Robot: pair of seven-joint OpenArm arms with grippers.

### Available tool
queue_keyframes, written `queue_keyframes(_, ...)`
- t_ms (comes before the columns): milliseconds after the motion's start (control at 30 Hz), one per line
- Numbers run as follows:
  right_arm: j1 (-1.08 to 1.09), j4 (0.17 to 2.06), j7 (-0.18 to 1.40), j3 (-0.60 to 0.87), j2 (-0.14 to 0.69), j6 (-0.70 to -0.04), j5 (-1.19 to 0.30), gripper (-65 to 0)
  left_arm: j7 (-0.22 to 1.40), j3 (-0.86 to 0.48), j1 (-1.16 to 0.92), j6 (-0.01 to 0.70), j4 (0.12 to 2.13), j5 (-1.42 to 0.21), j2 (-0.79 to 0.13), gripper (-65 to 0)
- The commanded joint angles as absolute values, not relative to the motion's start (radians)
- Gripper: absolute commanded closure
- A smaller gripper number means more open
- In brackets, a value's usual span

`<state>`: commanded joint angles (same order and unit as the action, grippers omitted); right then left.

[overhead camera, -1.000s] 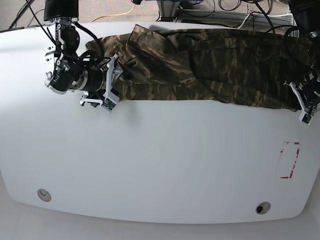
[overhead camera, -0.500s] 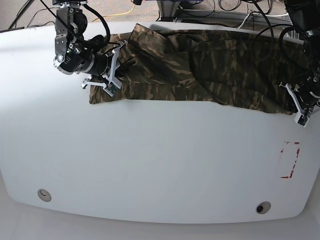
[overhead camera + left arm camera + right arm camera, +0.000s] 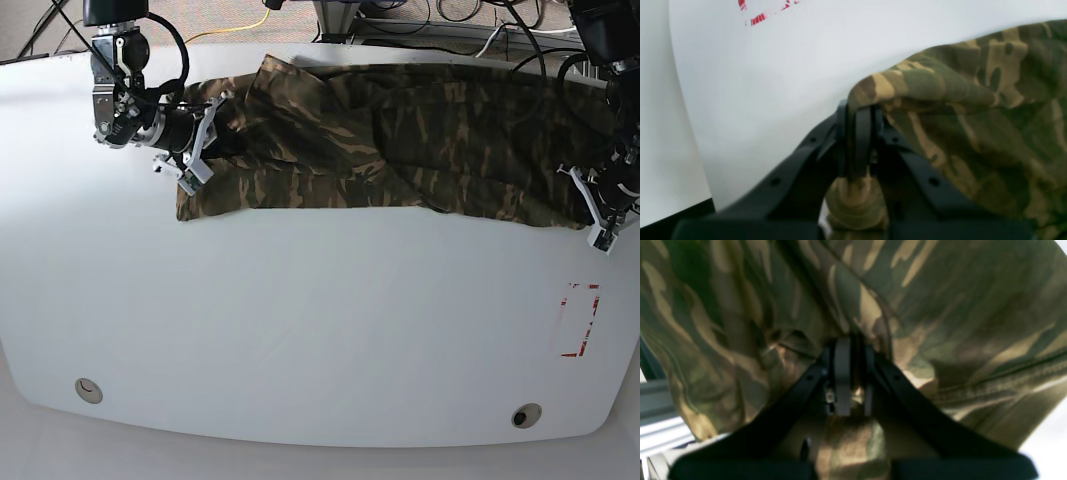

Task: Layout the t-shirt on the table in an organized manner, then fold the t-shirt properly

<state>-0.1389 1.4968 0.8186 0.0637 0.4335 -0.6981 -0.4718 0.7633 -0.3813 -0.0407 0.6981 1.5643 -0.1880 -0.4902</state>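
Your left hand (image 3: 857, 146) and right hand (image 3: 848, 390) both pinch the camouflage t-shirt (image 3: 400, 135), stretched along the far tabletop (image 3: 320, 330). It is soft and limp; hold its edges.

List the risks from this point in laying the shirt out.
1. The t-shirt lies at the table's far edge, so cloth could slide off the back.
2. Both claws, left and right, pinch only small bunches, which may slip if pulled apart.
3. Folds near the middle may stay creased.
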Motion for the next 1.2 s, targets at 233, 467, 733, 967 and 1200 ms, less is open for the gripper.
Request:
queue_keyframes(233, -0.036, 1.349, 0.779, 0.064, 0.493, -0.698, -0.47, -4.9, 0.763, -0.311, -0.031, 0.698, 1.538, -0.188, -0.492, -1.0)
queue_keyframes(467, 0.027, 1.293, 0.768, 0.065, 0.507, -0.698, -0.39, -4.9, 0.763, -0.232, 0.042, 0.698, 1.458, -0.188, -0.492, -1.0)
queue_keyframes(733, 0.03, 1.293, 0.762, 0.067, 0.479, -0.698, -0.329, -4.9, 0.763, -0.22, 0.07, 0.698, 1.449, -0.188, -0.49, -0.6)
queue_keyframes(967, 0.027, 1.29, 0.762, 0.067, 0.473, -0.698, -0.323, -4.9, 0.763, -0.229, 0.071, 0.698, 1.515, -0.188, -0.501, -0.6)
queue_keyframes(1200, 0.024, 1.288, 0.762, 0.067, 0.47, -0.698, -0.323, -4.9, 0.763, -0.275, 0.005, 0.698, 1.615, -0.188, -0.527, -0.6)
